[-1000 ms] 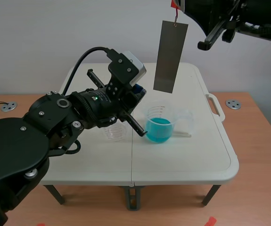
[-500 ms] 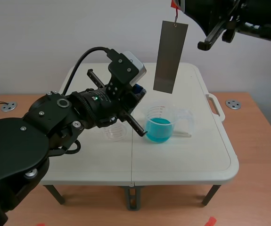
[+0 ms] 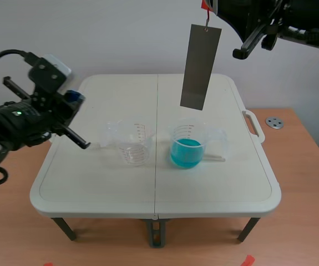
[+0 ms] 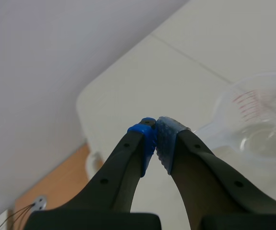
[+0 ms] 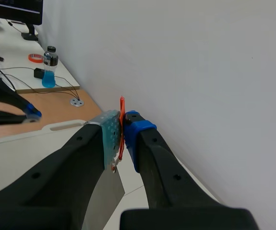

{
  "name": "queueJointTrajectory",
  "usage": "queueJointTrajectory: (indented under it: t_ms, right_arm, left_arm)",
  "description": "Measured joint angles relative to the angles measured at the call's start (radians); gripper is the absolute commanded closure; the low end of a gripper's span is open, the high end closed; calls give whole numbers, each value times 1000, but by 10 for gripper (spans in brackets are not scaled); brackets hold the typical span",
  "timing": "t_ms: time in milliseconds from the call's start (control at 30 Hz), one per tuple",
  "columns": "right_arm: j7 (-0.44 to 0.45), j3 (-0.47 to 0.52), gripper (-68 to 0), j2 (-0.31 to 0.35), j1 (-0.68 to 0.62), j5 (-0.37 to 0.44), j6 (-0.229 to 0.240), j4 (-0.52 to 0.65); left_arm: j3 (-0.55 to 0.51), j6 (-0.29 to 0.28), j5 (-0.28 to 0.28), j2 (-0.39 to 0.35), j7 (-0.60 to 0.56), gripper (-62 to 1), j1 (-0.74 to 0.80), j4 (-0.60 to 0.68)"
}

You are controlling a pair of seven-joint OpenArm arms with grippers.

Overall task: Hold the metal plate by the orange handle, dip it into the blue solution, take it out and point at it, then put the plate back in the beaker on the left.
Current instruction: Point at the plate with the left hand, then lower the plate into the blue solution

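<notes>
Scene view: the metal plate (image 3: 200,66) hung upright by its orange handle (image 3: 205,5), high above the beaker of blue solution (image 3: 188,147), with an empty beaker (image 3: 132,143) alongside. Left wrist view: the left gripper (image 4: 156,134) was closed on nothing, pads touching, near the empty beaker. Right wrist view: the right gripper (image 5: 122,125) pinched the orange handle, plate dangling beneath.

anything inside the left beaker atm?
Nothing visible: the left beaker looks clear and empty, nothing covering its inside. The metal plate hangs in the air from the right hand, shut on its orange handle.
</notes>
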Motion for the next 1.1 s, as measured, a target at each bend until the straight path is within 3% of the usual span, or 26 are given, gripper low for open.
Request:
queueJointTrajectory:
  t_ms: [167, 333, 500, 633, 767, 900, 967, 1100]
  right_arm:
    - [0, 0, -13, 0, 0, 0, 0, 0]
    - [0, 0, -13, 0, 0, 0, 0, 0]
    - [0, 0, -13, -3, 0, -2, 0, -5]
    - [0, 0, -13, -34, 0, -58, 0, -43]
    - [0, 0, -13, -59, 0, -77, 0, -79]
    - [1, 0, -13, -68, 0, -79, 0, -105]
    - [1, 0, -13, -73, 0, -79, -1, -115]
    - [5, 0, -13, -85, 0, -99, 0, -139]
  left_arm:
    - [-114, -1, -124, -171, -3, -19, 184, 108]
    - [-187, -2, -244, -317, -2, -19, 399, 132]
    - [-250, 3, -303, -402, -3, -19, 610, 124]
    - [-265, 9, -323, -407, -13, -19, 769, 119]
    - [-263, -3, -323, -356, -40, -19, 883, 88]
    - [-262, -14, -322, -284, -40, -19, 941, 44]
    - [-260, -53, -320, -256, -40, -18, 957, 25]
    - [-230, -77, -320, -221, -40, -18, 965, -23]
